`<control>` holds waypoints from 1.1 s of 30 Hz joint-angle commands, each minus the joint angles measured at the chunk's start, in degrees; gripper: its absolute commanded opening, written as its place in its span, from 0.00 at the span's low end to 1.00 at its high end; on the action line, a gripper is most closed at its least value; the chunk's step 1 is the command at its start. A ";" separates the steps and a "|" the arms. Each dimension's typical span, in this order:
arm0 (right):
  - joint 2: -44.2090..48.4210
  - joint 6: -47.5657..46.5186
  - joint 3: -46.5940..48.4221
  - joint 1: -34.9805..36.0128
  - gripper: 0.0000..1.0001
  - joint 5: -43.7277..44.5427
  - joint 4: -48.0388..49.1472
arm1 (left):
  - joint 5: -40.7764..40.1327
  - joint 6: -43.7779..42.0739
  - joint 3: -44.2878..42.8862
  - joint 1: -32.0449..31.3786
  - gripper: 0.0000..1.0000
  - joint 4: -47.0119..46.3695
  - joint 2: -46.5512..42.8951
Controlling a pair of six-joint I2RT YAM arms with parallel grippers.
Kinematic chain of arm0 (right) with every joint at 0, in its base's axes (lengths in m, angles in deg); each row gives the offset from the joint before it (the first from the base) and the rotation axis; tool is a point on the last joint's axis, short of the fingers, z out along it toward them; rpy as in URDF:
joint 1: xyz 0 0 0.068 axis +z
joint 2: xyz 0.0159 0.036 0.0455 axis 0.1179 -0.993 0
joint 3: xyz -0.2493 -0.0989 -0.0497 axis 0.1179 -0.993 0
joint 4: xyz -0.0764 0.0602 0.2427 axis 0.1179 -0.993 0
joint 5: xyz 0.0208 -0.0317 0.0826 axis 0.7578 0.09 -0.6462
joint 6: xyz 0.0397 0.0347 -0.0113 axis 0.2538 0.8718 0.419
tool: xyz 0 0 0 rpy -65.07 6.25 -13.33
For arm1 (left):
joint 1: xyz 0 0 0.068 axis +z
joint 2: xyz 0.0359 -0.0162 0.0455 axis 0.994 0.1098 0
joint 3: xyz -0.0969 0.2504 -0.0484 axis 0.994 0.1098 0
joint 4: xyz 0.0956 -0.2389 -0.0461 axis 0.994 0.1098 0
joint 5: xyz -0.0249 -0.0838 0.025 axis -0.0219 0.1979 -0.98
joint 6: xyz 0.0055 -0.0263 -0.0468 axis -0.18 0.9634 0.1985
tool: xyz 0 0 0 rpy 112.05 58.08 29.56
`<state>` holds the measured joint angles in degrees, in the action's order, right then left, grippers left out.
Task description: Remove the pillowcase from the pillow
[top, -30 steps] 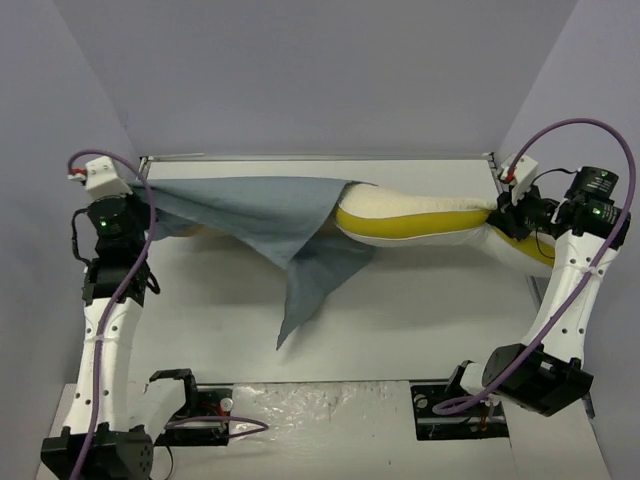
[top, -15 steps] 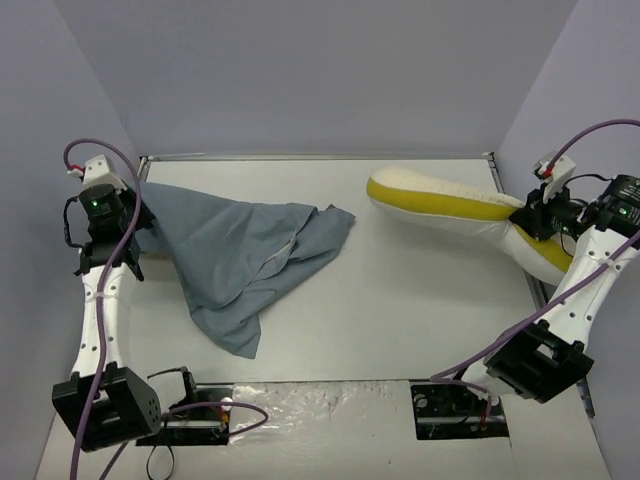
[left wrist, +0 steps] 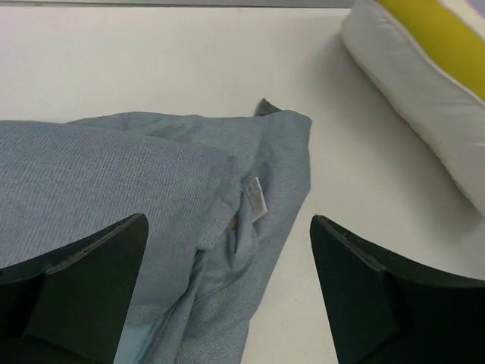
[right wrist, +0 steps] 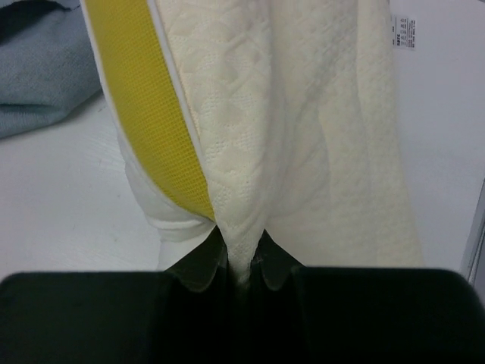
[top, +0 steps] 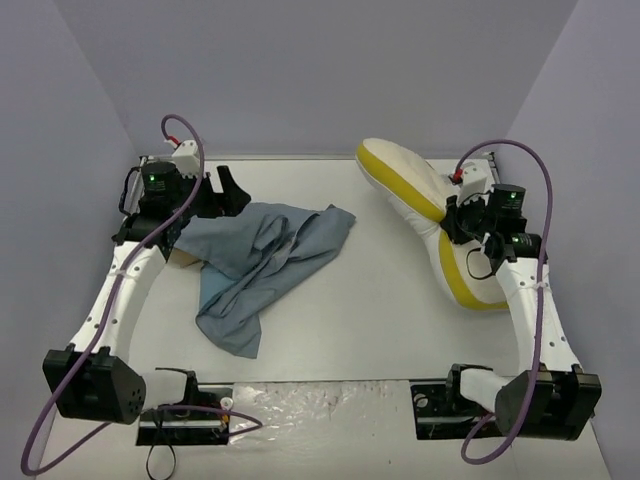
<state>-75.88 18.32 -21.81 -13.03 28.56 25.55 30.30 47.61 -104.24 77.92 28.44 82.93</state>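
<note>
Pillowcase released; pillow swung nearer.

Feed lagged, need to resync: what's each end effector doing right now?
Left end effector: open, empty, near the crumpled blue-grey cloth pillowcase.
Right end effector: closed on the thick cream-white pillow.

The left gripper hangs with its two dark fingers spread wide, gripping nothing. Beneath and between them the crumpled blue-grey pillowcase lies on the white table, with a small white label at a fold just ahead. Farther ahead to the right, apart from the cloth, rests the pillow, white with a yellow band.
</note>
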 commanded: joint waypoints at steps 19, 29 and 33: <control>-1.88 8.91 14.26 4.77 1.00 2.11 -3.79 | 12.75 0.18 15.85 -3.01 0.94 -1.51 -28.04; 7.26 9.17 7.23 2.92 1.00 8.26 -1.86 | 6.94 -4.48 21.92 -4.94 0.94 3.61 -38.25; 10.34 9.97 4.86 2.66 1.00 16.18 1.21 | 6.24 -4.92 22.54 -5.20 0.94 3.96 -38.96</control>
<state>-68.16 26.52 -16.04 -9.87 37.67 22.71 37.69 44.24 -81.88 73.13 32.68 44.39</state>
